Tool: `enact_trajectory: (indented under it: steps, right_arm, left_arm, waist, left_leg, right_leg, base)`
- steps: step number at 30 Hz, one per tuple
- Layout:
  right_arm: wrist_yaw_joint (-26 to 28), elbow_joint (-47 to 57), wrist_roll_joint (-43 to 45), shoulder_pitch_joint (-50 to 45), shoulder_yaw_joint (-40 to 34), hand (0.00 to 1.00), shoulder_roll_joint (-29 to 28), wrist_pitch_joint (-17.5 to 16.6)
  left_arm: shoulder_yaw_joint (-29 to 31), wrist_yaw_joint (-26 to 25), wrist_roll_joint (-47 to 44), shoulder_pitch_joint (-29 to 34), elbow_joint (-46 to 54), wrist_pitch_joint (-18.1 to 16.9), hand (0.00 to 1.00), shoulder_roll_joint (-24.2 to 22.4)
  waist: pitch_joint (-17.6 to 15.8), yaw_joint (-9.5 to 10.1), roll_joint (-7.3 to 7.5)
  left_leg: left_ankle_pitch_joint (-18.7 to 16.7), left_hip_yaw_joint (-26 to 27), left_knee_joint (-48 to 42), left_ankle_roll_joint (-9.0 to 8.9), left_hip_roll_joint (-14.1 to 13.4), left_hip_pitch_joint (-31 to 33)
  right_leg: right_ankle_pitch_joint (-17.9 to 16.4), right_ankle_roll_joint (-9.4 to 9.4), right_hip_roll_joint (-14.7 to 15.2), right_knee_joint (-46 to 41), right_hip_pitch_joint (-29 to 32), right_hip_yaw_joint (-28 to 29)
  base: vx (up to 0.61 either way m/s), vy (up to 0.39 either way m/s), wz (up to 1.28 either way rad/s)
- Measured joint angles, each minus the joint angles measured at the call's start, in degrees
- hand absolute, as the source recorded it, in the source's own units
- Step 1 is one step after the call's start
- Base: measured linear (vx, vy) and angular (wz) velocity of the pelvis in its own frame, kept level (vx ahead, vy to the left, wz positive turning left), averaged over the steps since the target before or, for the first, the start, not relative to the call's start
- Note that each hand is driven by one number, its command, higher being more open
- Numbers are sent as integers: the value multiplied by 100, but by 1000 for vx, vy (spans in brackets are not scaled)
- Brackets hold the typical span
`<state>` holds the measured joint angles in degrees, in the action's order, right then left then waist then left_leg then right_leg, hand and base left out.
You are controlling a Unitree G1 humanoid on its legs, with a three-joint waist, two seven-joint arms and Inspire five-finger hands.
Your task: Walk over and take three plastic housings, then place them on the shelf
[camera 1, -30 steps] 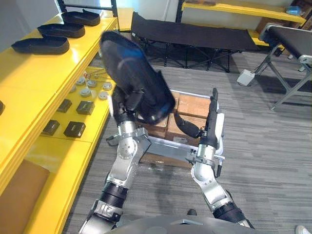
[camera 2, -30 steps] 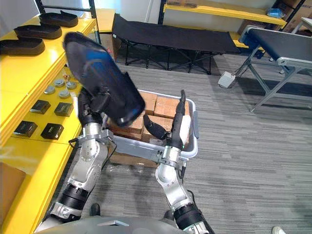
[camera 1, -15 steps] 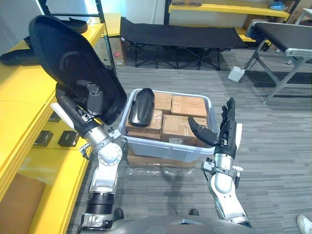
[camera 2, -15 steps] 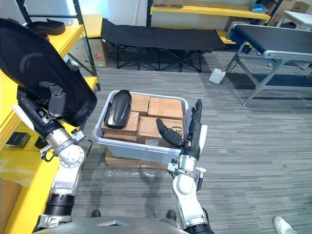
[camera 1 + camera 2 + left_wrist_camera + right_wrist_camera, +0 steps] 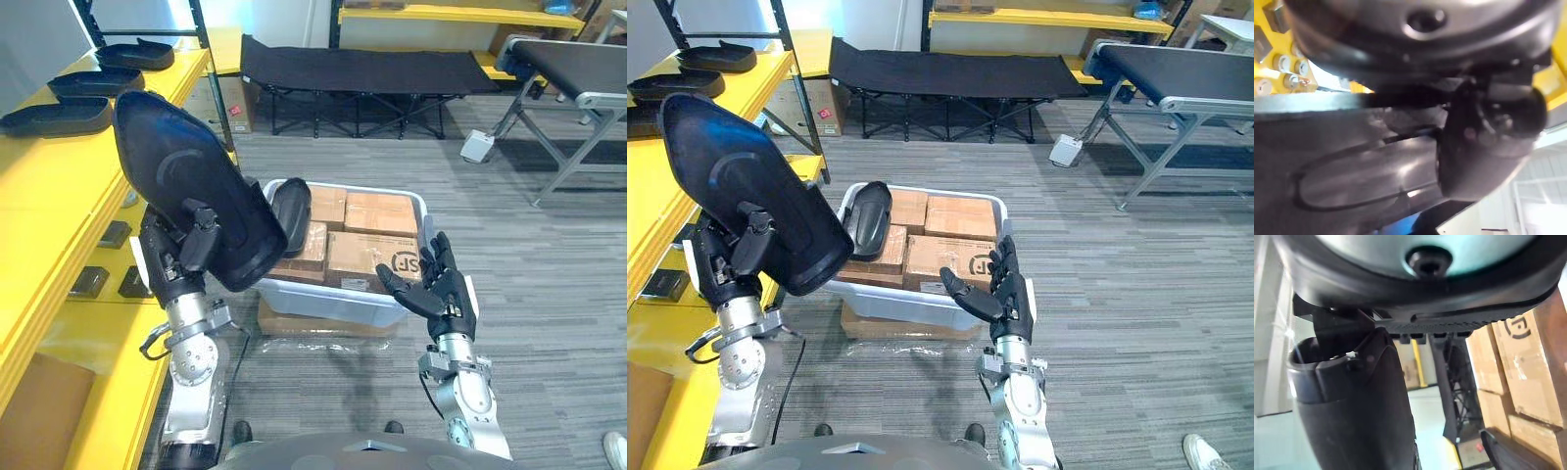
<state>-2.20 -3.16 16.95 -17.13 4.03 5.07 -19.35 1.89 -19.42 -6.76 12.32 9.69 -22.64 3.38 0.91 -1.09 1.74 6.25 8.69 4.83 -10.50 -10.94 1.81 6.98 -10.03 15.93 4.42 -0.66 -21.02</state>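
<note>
**Inspector:** One yellow shelf (image 5: 59, 186) runs down the robot's left, with three shelved housings (image 5: 59, 119) in a row on its top level. Next in size?

**Assessor:** Grey bin (image 5: 333, 299), directly ahead, packed with cardboard boxes (image 5: 377, 211).

**Inspector:** And the task item?

**Assessor:** Held housing (image 5: 186, 186), black, raised and tilted between bin and shelf, clear of both. One binned housing (image 5: 291, 217) rests on the boxes.

**Inspector:** Hands?

**Assessor:** Left robot hand (image 5: 181, 259) grips the held housing's edge, thumb on the near face and fingers behind. Right robot hand (image 5: 443, 292) hangs empty near the bin's front, fingers spread, palm toward the bin.

**Inspector:** Step in hand?

**Assessor:** Judged as collecting housings from the bin. The next move calls for reaching into the bin with the right hand for the other housing, while the left keeps hold of its own.
</note>
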Motion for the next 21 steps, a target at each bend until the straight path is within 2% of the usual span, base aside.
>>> enact_trajectory:
  steps: [3, 8, 10, 13, 17, 19, 21]
  right_arm:
    - [183, -19, 429, 98, 80, 100, 75, -1]
    - [179, -270, 387, 599, 435, 100, 164, 85]
    - [177, -320, 352, 778, 704, 100, 166, 153]
    - [206, -333, 164, 1000, 954, 100, 163, 176]
    - [341, -342, 140, 1202, 999, 100, 182, 273]
    - [351, -343, 142, 1221, 996, 100, 187, 293]
    - [359, -342, 144, 1211, 984, 100, 188, 333]
  left_arm:
    - [136, 66, 21, 103, 139, -25, 0, -1]
    - [394, 198, 31, 533, 786, -28, 0, -13]
    - [686, 364, -66, 643, 929, -127, 0, -21]
    - [1075, 472, -266, 848, 1171, -183, 0, -36]
    - [1500, 520, -468, 1137, 1283, -243, 0, -160]
    - [1537, 555, -570, 1226, 1291, -243, 0, -180]
    - [1517, 662, -646, 1247, 1291, -243, 0, -187]
  waist:
    - [8, 153, -33]
    - [4, 519, -47]
    - [1, 726, -45]
    - [-6, 924, -34]
    - [-21, 1100, -13]
    - [-67, 1132, 5]
    - [-112, 1081, 34]
  left_leg:
    - [-17, -207, 1, 7, 7, 77]
    - [80, -648, -2, 8, 58, 196]
    - [80, -887, -2, 5, 99, 209]
    - [95, -1147, -2, -2, 134, 299]
    - [98, -1248, -4, -4, 139, 300]
    - [99, -1349, -3, -5, 140, 304]
    - [130, -1459, -1, 28, 148, 364]
  right_leg:
    - [-84, 5, 1, 1, -71, -235]
    - [-102, -8, -2, -1, -311, -684]
    - [-166, -40, -2, -5, -492, -934]
    - [-278, -72, 0, -89, -578, -1175]
    - [-316, -49, 0, -169, -633, -1309]
    - [-420, -57, 6, -273, -677, -1409]
    - [-564, -64, 6, -356, -754, -1611]
  base:
    - [-31, -10, 33]
    - [15, -11, 45]
    - [26, -19, 53]
    - [20, -23, 47]
    - [18, -17, 15]
    - [-6, -25, 25]
    - [-24, -41, 53]
